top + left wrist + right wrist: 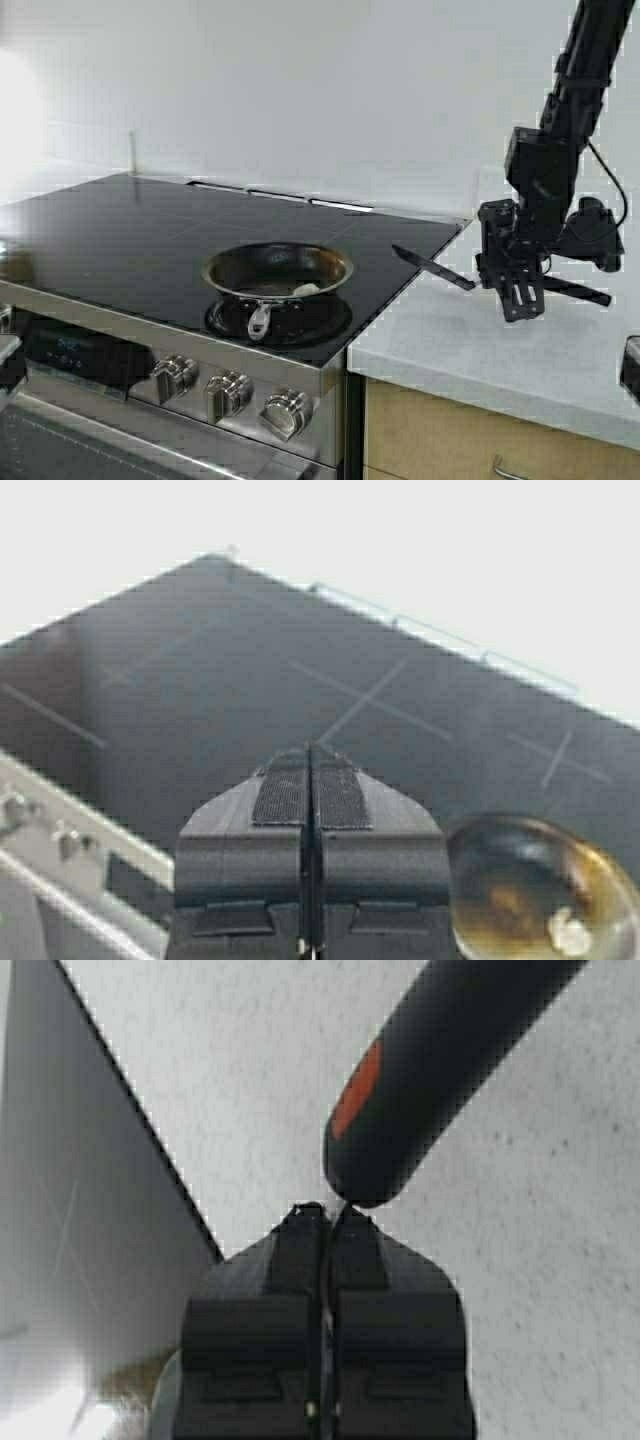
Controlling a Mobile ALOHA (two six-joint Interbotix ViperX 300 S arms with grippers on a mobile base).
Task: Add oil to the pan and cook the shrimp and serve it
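The pan (277,272) sits on the front burner of the black stovetop (130,225), its steel handle toward the knobs. Inside it, near the front right, lies the pale shrimp (305,291), also seen in the left wrist view as shrimp (572,935) in the pan (545,890). My right gripper (520,305) hangs over the white counter, pointing down, shut on the thin neck of a black spatula (435,267). The spatula's thick handle (440,1070) has an orange mark and starts right at the fingertips. My left gripper (311,748) is shut and holds nothing, above the stove's front left. The oil is out of view.
Steel knobs (230,392) and a display line the stove's front panel. The white counter (470,345) adjoins the stove on the right, with a wooden cabinet below it. A pale wall rises behind both.
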